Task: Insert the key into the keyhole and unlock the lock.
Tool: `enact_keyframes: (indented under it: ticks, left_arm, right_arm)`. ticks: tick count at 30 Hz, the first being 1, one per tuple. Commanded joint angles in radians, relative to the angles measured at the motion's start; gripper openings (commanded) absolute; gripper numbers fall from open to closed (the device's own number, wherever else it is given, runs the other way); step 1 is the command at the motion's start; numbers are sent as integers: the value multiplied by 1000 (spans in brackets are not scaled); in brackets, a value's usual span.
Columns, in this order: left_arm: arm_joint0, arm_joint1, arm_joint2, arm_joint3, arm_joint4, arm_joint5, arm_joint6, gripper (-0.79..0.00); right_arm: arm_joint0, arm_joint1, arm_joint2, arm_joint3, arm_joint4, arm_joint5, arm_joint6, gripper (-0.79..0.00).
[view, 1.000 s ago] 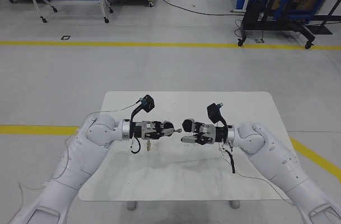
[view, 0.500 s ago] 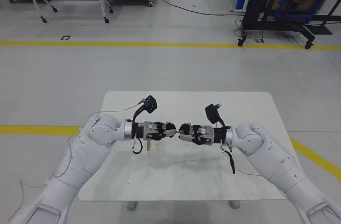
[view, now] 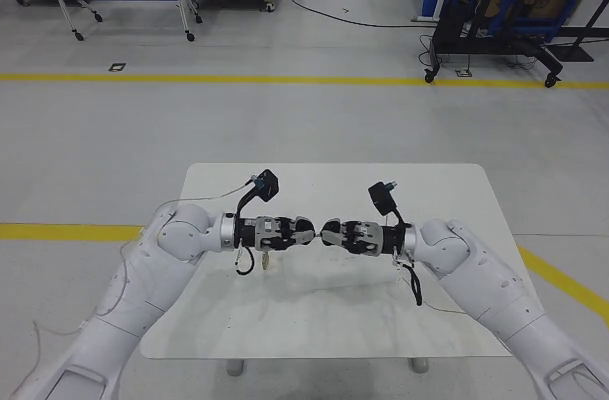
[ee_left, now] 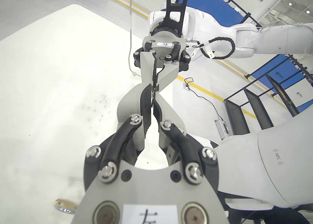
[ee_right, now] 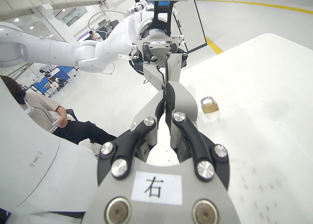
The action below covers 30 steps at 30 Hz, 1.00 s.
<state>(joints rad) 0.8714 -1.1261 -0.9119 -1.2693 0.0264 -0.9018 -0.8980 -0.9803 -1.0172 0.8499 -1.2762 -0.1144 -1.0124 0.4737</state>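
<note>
Key (ee_left: 153, 92) lies level, pinched end-to-end between left tool (view: 307, 231) and right tool (ee_right: 166, 95).

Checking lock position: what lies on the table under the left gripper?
A brass padlock lies on the table roughly below the left gripper. Its keyhole is not visible.

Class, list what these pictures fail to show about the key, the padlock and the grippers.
The key: in both wrist views, the shut fingers of the left gripper and right gripper meet over it, hiding its shape and direction.
The keyhole: the padlock shows no keyhole in the right wrist view, and is too small in the top view.
The padlock in the left wrist view: partly hidden behind the left gripper's base.
</note>
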Motion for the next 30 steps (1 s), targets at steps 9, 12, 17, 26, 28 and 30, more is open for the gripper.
enact_keyframes:
  ticks: [9,12,17,26,28,30]
  left_arm:
    - [60,42,-101,-123,333,242,44,0]
    - [172,62,-143,-284,514,428,79,0]
    - [311,81,-154,-422,803,675,69,0]
    - [307,62,-76,-379,928,842,39,0]
    - [298,56,-62,-356,922,860,30,0]
    - [280,47,-44,-331,903,874,4,0]
  right_arm:
    - [-124,39,197,-41,-232,0,-223,-785]
    - [-169,46,243,-61,-321,0,-278,-785]
    - [-215,45,283,-81,-410,9,-377,-785]
    - [-215,45,283,-81,-410,9,-377,-785]
    - [-215,45,283,-81,-410,9,-377,-785]
    - [-215,45,283,-81,-410,9,-377,-785]
